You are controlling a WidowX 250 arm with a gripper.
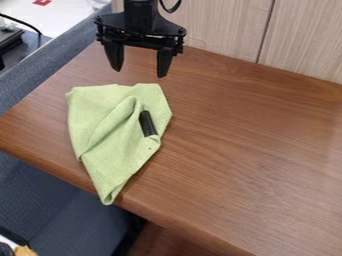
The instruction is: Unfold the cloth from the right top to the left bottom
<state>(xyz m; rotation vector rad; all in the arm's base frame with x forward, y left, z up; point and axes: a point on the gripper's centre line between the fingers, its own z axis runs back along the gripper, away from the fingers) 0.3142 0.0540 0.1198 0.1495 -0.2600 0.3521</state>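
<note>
On my left I see the green cloth (100, 112), creased and folded, on the table (247, 150), its tip at the near edge. A black object (147, 123) lies on it. Above the cloth's far end hangs my gripper (139, 73), fingers apart.

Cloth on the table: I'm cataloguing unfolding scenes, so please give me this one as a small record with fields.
cloth: light green, creased, partly folded over itself
cloth position: left part of the table, pointed end at the near edge
on cloth: black strip, right of the main crease
gripper: open, empty, near the cloth's top edge in view
task state: cloth not fully unfolded
</note>
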